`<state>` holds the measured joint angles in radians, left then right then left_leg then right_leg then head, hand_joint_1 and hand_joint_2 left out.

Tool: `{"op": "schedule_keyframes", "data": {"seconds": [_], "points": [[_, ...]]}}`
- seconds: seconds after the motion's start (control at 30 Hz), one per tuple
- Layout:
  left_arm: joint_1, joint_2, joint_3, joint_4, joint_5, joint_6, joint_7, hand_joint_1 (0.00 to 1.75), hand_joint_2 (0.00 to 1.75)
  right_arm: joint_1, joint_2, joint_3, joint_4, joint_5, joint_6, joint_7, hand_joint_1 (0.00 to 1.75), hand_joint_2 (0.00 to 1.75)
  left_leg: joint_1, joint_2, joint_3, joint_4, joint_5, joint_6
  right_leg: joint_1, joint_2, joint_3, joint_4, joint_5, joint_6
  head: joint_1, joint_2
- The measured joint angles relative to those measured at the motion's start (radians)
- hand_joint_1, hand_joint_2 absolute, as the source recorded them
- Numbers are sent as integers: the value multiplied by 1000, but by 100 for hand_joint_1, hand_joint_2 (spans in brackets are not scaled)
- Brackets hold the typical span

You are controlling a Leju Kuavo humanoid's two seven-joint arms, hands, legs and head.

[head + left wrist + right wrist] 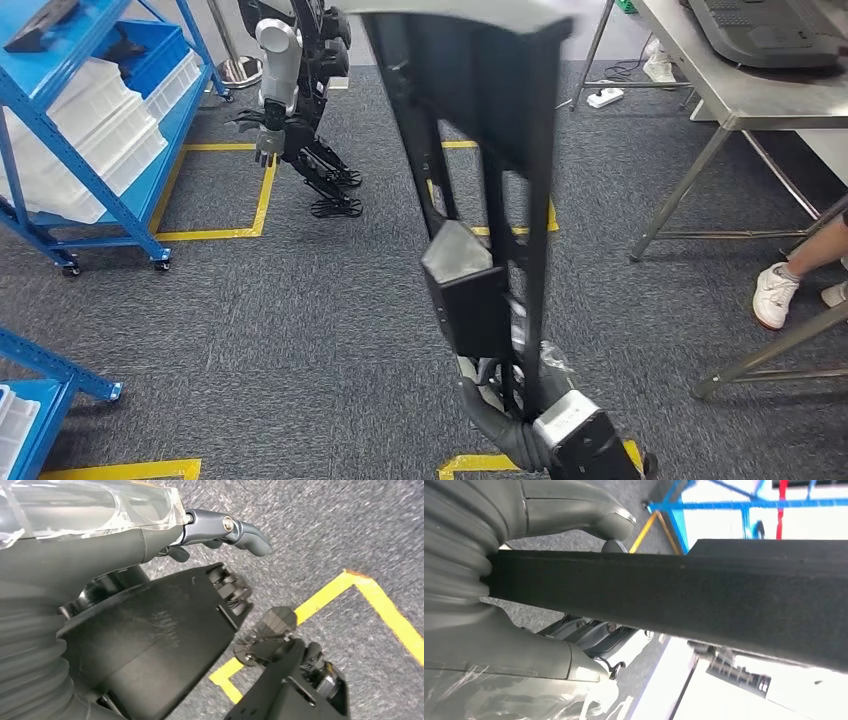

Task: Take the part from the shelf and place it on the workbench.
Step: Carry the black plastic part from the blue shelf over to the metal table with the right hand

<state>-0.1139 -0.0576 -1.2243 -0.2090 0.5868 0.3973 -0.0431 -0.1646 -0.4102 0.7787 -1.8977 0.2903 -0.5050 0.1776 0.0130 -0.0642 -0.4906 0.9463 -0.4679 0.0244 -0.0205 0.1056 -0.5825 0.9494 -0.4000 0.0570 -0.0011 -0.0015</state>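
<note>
The part (pixel 480 150) is a long black ribbed frame. It stands nearly upright in the middle of the head view, its top reaching the upper edge. My right hand (pixel 515 395) grips it at its lower end, above the grey carpet. In the right wrist view the part (pixel 674 590) crosses as a dark bar, with the grey thumb (pixel 574 515) on one side and the darker fingers (pixel 594 632) on the other. My left hand (pixel 220 530) hangs over the floor with its fingers loosely extended and nothing in them. The metal workbench (pixel 760 95) stands at the far right.
A blue shelf (pixel 150 190) with white bins stands at the left on wheels. Another robot (pixel 295 100) stands beside it at the back. A person's white shoe (pixel 775 295) rests near the workbench legs. Yellow tape (pixel 260 195) marks squares on the carpet.
</note>
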Motion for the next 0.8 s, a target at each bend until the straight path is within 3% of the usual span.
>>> {"op": "schedule_keyframes", "data": {"seconds": [0.03,0.1,0.17,0.2,0.23,0.27,0.3,0.33,0.4,0.43,0.47,0.53,0.57,0.63,0.67,0.73,0.77,0.8], "points": [[-1,0,-3,0,-9,3,0,0,175,18,-9,-9,-9,2,-16,-1,175,175,-1,9,-3,0,4,8,-4,2,-5,1,2,6,0,0],[-2,0,-11,0,-21,9,-1,0,175,46,-26,-25,-24,2,-40,-5,175,175,-4,29,-7,-5,14,25,-5,-30,-25,38,-25,12,2,0],[-4,0,-18,0,-28,17,-2,0,175,68,-40,-40,-37,2,-56,-8,175,175,-8,54,-12,-7,20,36,-2,-77,-75,158,-97,13,6,0],[-4,0,-21,0,-30,19,-2,0,175,79,-47,-48,-43,1,-64,-10,175,175,-12,68,-14,-7,21,39,-2,-86,-104,230,-132,14,7,0],[-6,0,-23,0,-31,20,-2,0,175,90,-54,-55,-49,-1,-70,-11,175,175,-15,82,-17,-7,22,41,-2,-89,-123,285,-154,15,7,0],[-8,0,-25,0,-32,20,-2,0,175,99,-60,-62,-53,-3,-74,-12,175,175,-18,95,-18,-6,22,42,-1,-90,-125,305,-158,16,7,0],[-12,0,-26,0,-32,20,-2,0,175,106,-66,-69,-57,-6,-77,-12,175,175,-19,107,-19,-6,23,43,-1,-94,-106,283,-144,16,8,0],[-16,0,-26,0,-30,20,-2,0,175,110,-72,-76,-61,-8,-77,-12,175,175,-20,119,-19,-5,22,42,-1,-104,-66,222,-116,15,8,0],[-23,0,-26,0,-27,20,-2,0,175,113,-80,-89,-68,-12,-77,-13,175,175,-25,139,-18,-2,20,38,4,-148,18,77,-68,10,7,0],[-25,1,-26,0,-25,20,-1,0,175,113,-82,-94,-71,-14,-77,-13,175,175,-28,150,-18,0,18,35,7,-164,42,31,-56,6,7,0],[-27,1,-26,0,-24,20,-1,0,175,113,-83,-97,-73,-15,-76,-14,175,175,-31,160,-18,1,17,31,10,-169,49,13,-54,2,6,0],[-29,2,-26,0,-23,20,0,0,175,114,-85,-104,-76,-17,-76,-15,175,175,-32,178,-18,2,16,22,12,-148,43,9,-48,-9,5,0],[-30,2,-27,0,-23,20,0,0,175,114,-86,-106,-78,-18,-76,-15,175,175,-29,169,-21,10,9,16,11,-138,41,8,-44,-15,5,0],[-33,2,-27,0,-24,20,0,0,175,114,-87,-110,-82,-18,-76,-15,175,175,-23,125,-48,76,-36,4,7,-122,38,5,-37,-27,3,0],[-32,3,-27,0,-24,20,0,0,175,114,-87,-111,-83,-18,-76,-15,175,175,-19,98,-76,141,-71,-1,7,-113,35,5,-35,-30,3,0],[-27,3,-27,0,-23,19,2,0,175,115,-87,-112,-84,-18,-76,-15,175,175,-16,78,-138,277,-125,-6,8,-91,30,5,-31,-35,2,0],[-25,4,-27,0,-23,19,3,0,175,116,-88,-112,-84,-19,-77,-15,175,175,-16,76,-152,308,-128,-6,8,-78,28,6,-30,-36,2,0],[-23,4,-27,0,-23,19,6,0,175,118,-88,-112,-84,-20,-78,-15,175,175,-16,74,-147,298,-111,-5,8,-65,28,6,-29,-35,2,0]]}}
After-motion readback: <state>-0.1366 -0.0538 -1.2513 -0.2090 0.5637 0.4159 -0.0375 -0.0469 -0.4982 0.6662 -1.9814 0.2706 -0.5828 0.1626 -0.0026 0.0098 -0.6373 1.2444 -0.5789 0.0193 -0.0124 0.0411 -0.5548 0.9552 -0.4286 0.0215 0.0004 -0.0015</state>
